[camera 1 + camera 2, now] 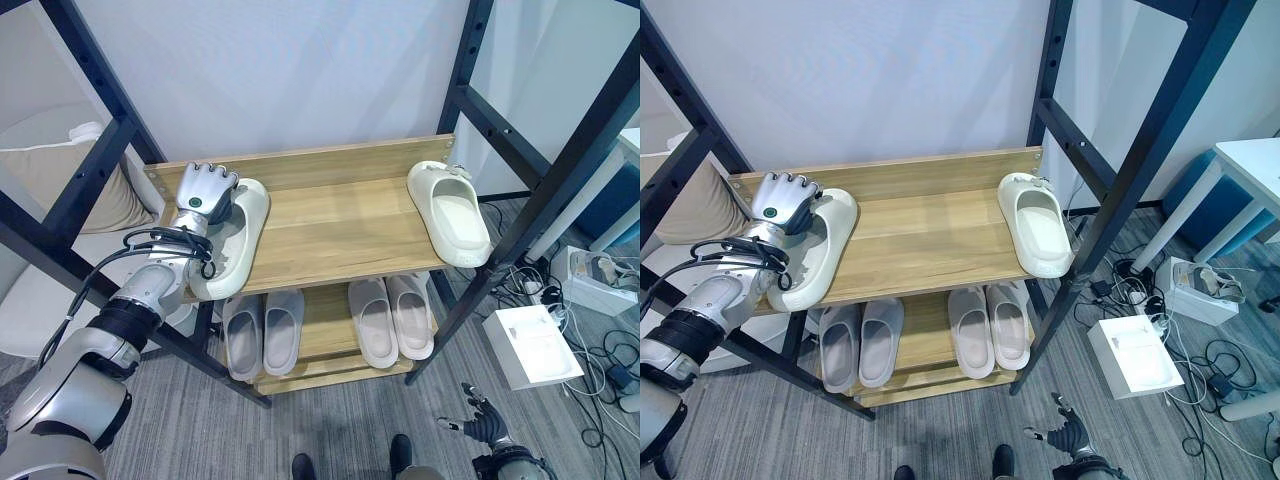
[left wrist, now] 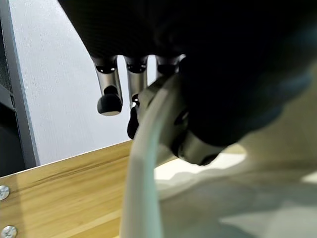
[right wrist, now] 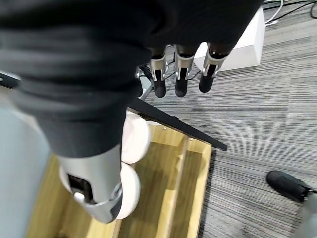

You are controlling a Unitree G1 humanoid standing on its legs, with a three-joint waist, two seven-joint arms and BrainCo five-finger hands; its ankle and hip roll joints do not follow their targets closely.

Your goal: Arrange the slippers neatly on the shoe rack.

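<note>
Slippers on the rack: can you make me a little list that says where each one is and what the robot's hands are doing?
top shelf, left end: cream slipper, left hand gripping its rim
top shelf, right end: second cream slipper, lying alone
lower shelf: two grey pairs, side by side
right hand: well above the floor, open, holding nothing
shoe rack: wooden shelves, black frame

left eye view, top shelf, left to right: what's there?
Left hand, fingers curled over the rim of the left slipper at the shelf's left end → bare wooden shelf → right slipper at the right end, by the rack's black right post.
</note>
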